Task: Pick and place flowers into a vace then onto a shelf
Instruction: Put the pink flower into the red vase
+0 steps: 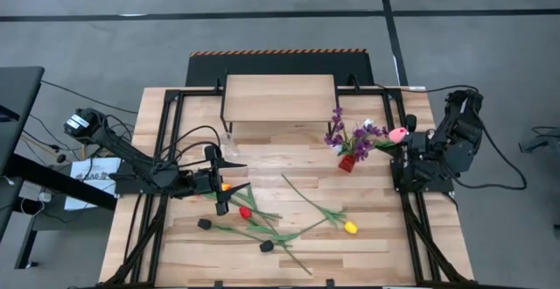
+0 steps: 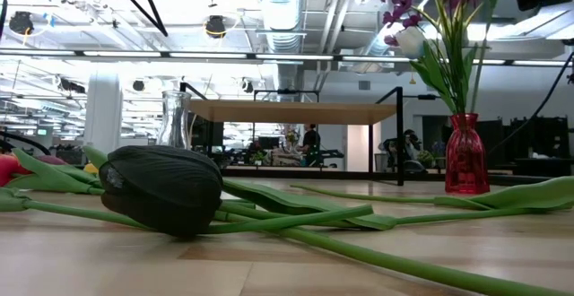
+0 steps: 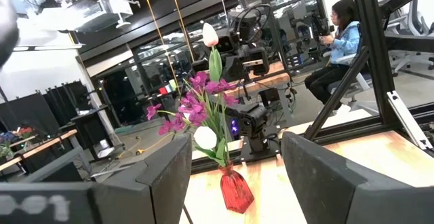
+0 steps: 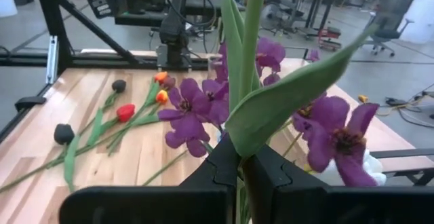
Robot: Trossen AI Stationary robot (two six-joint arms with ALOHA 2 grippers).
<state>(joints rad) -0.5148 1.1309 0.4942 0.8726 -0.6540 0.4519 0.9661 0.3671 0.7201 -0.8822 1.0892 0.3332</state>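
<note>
At three o'clock on the slatted wooden tabletop [image 1: 376, 228], the right claw [image 1: 404, 137] clenches a pink flower's green stem [image 4: 251, 41] beside the red glass vase [image 1: 347, 163] of purple sprigs. At nine o'clock the left claw [image 1: 224, 184] hangs released over loose tulips [image 1: 262, 228]; the light-wood shelf [image 1: 280, 96] sits at twelve.

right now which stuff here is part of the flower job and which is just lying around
Job:
- red vase with purple sprigs
- pink flower in the shut right gripper
- loose flowers on the table
- clear vase
- shelf
- open left gripper

Lying about:
- white paper off the table
- floor cables
</note>
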